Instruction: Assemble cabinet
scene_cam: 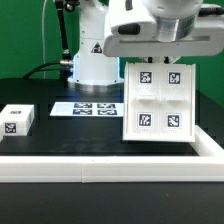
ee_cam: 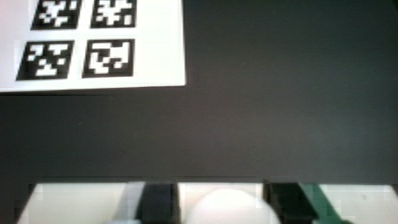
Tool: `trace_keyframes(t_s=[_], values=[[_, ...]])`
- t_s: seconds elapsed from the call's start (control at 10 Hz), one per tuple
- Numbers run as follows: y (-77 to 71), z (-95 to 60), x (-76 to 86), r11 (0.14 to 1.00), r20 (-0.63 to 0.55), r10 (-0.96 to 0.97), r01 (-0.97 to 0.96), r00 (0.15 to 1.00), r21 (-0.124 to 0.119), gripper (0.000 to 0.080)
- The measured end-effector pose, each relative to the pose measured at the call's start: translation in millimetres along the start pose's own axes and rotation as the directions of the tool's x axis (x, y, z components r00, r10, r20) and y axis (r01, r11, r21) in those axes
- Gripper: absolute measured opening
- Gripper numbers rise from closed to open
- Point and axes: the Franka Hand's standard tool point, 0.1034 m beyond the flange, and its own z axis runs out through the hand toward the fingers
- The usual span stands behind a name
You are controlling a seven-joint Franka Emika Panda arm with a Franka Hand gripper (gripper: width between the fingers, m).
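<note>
The white cabinet body is held just over the black table at the exterior view's right, its face with several tags turned to the camera. My gripper holds it by its top edge. In the wrist view my gripper has its two black fingers on either side of a white part of the cabinet body, which fills the gap between them. A small white cabinet part with a tag lies at the exterior view's left, apart from the gripper.
The marker board lies flat on the table before the arm's base and also shows in the wrist view. A long low white rail borders the table's front and right side, close to the cabinet body.
</note>
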Motion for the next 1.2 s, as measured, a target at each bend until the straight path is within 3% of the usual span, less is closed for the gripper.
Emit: trace_keyframes(t_s=[0.2,0.6,0.8,1.2], values=[[7.8,-5.5,7.6,1.000,0.019,0.012,-0.012,1.000,0.018,0.0225],[7.8,-3.3,8.9,1.000,0.026,0.013,-0.013,1.000,0.016,0.0225],[1.2,-2.9,8.5,1.000,0.016,0.002,-0.002,1.000,-0.017,0.0225],[2.7,-2.4,8.6,1.000,0.019,0.000,0.000,1.000,-0.013,0.0225]])
